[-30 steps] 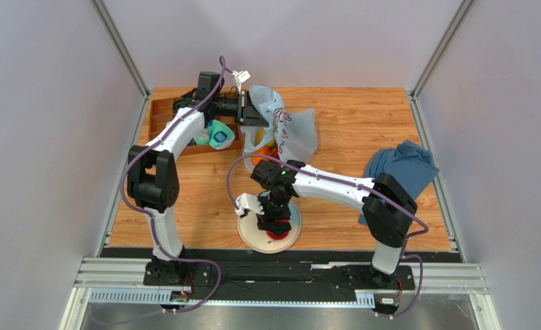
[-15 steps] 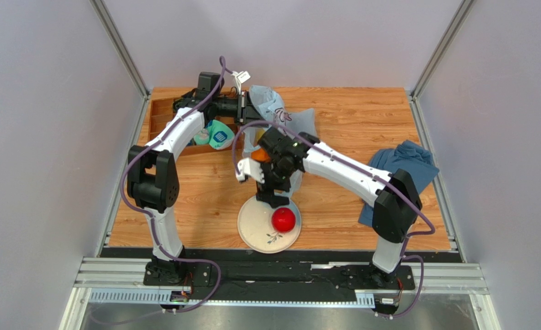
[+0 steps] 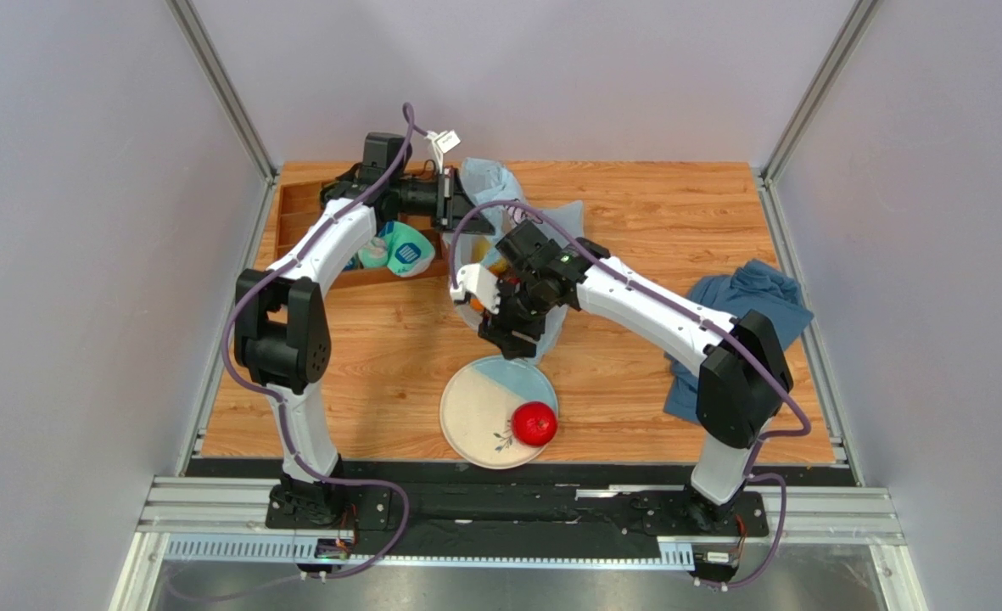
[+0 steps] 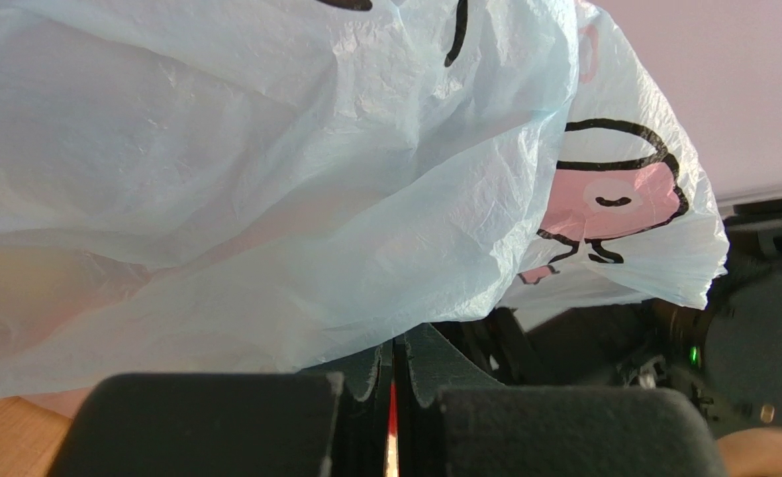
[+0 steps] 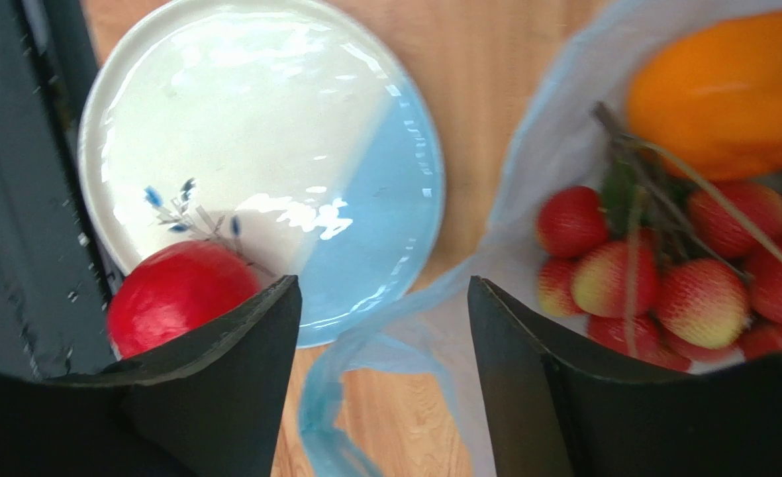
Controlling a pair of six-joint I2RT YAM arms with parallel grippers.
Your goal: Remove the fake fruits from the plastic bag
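Observation:
The pale-blue plastic bag (image 3: 491,181) lies at the back middle of the table, and its printed film (image 4: 265,169) fills the left wrist view. My left gripper (image 3: 452,204) is shut on the bag's upper edge and holds it raised. My right gripper (image 5: 383,318) hangs open and empty over the bag's near mouth, with a loose blue handle strip (image 5: 350,363) below its fingers. Inside the bag lie an orange (image 5: 728,89) and a cluster of small red-yellow fruits (image 5: 663,283). A red apple (image 3: 534,423) rests on the white-and-blue plate (image 3: 474,407).
A wooden tray (image 3: 295,210) at the back left holds teal-and-white rolled socks (image 3: 401,251). A dark-blue cloth (image 3: 742,306) lies crumpled at the right side. Grey walls and metal rails close in the table.
My right gripper left the red apple on the plate, rose and moved back to the bag's mouth. The apple now lies uncovered on the plate. The left arm kept its hold.

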